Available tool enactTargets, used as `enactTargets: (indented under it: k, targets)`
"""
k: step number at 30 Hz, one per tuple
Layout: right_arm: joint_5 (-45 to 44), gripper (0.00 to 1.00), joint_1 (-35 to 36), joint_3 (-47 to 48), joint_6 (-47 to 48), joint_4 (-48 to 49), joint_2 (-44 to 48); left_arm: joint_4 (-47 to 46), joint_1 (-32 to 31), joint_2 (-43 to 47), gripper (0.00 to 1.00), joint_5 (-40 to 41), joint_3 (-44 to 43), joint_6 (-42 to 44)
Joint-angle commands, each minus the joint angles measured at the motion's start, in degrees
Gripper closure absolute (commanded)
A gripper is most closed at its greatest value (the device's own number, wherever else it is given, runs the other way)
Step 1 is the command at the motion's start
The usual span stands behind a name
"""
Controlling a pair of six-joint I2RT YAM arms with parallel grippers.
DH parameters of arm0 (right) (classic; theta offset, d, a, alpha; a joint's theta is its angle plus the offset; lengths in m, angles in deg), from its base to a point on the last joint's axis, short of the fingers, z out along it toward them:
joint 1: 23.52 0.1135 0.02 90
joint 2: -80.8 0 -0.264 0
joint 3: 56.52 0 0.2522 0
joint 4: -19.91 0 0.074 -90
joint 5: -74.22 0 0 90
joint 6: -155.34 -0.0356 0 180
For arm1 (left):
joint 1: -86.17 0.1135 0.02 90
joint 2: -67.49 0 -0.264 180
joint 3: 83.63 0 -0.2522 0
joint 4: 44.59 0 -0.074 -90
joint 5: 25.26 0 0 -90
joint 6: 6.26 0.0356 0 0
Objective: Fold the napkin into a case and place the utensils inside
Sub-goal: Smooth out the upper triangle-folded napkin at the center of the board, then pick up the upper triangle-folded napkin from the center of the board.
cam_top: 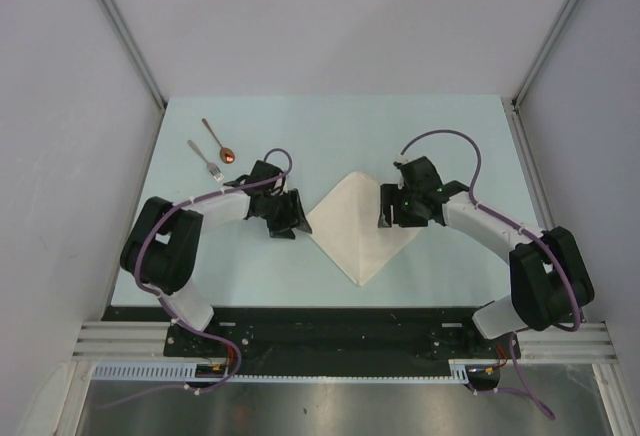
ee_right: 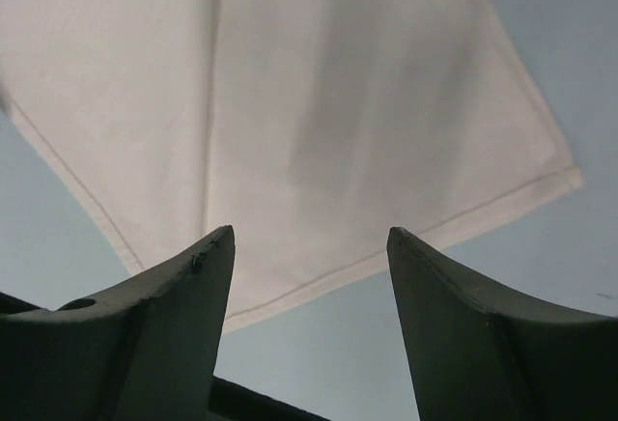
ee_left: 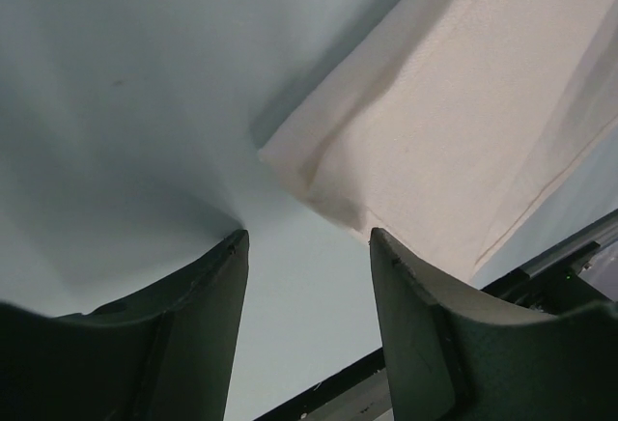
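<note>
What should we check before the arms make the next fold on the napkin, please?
1. The left gripper is open, with nothing between its jaws: ok.
2. The right gripper is open, with nothing between its jaws: ok.
3. The napkin lies flat on the table between both grippers: ok.
4. The fork and spoon lie apart from the napkin, far left: ok.
5. The napkin is shaped as a narrow case: not ok.
6. The cloth layers are evenly aligned: cannot tell.
</note>
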Motion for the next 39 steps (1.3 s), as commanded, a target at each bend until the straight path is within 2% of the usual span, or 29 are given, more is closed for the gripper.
enactTargets:
  k: [1,12,18,25,32,39]
  targets:
    - [-1.15,0.30,-3.09,-0.78,-1.85,0.40,2.29,-4.87,0.29,1.26,0.42,-1.79,0.70,-2.88]
    - [-4.05,0.30,-12.40,-2.81,-2.73,1.45,-0.25,-4.16,0.46,-0.06,0.43,-0.91,-0.70,-2.27]
    - [-4.84,0.32,-14.16,-1.75,-2.82,1.45,-3.51,-4.34,0.46,-1.03,0.46,-0.74,-1.58,-2.27]
    - [-5.10,0.32,-14.52,-2.54,-2.56,1.37,-3.25,-3.73,0.64,-1.55,0.46,-0.74,-2.20,-1.83]
    - [-10.37,0.28,-9.34,-2.28,-0.97,-2.06,3.25,-2.76,1.34,1.87,0.45,-0.04,-1.49,-1.21]
    - [-16.52,0.23,9.09,4.20,-0.44,-6.63,4.58,-1.53,5.03,10.64,0.45,2.69,0.70,-1.91]
